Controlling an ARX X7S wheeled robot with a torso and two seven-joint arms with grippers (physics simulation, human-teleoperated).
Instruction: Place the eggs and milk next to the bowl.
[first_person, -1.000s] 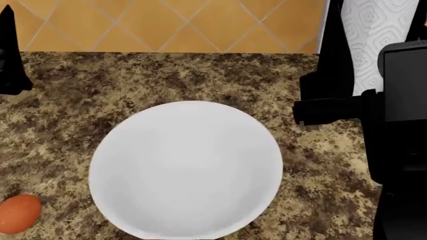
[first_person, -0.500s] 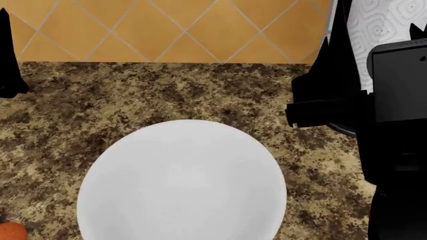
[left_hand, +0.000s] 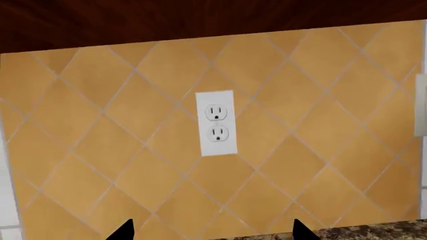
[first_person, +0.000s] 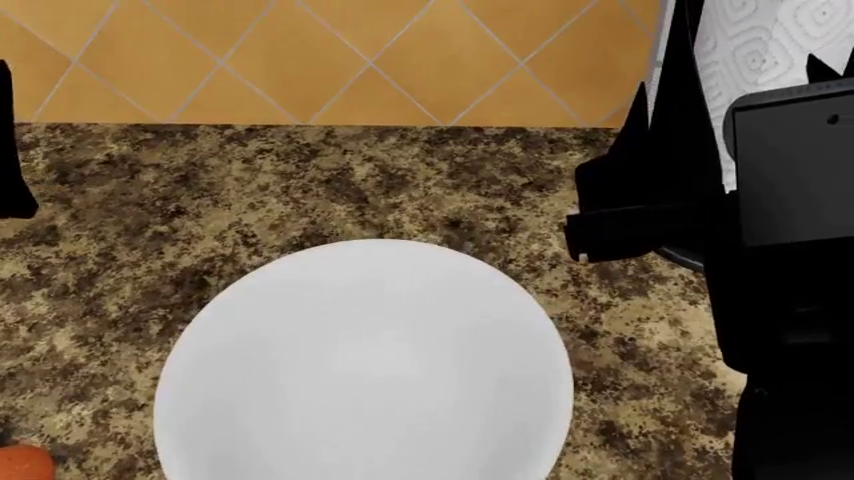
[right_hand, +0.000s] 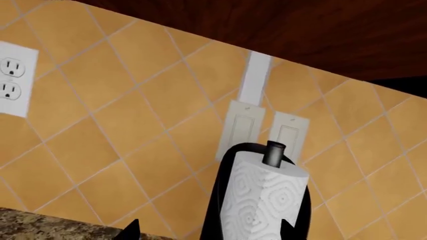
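Bowl, white and glossy inside, sits on the speckled brown counter in the lower centre of the head view, its near edge cut off by the bottom of the frame. Behind the counter rises an orange tiled wall with pale diagonal grout lines.

At the right of the head view the right arm fills the edge as a large black mass, with a dark block projecting toward the bowl but apart from its rim. Behind the arm stands a paper-towel roll, white with a hexagon pattern, on a black stand; the right wrist view shows it upright against the tiled wall, a black post sticking out of its top.

The right gripper shows only as two dark fingertips at the frame edge, set wide apart, with nothing between them. The left gripper likewise shows two black tips well separated and holding nothing, aimed at the tiled wall, where a white double outlet is fixed.

One orange-brown egg lies on the counter at the lower left corner of the head view, near the bowl's left side but not touching it, mostly cut off by the frame. The pale egg and the milk carton are not in any view.
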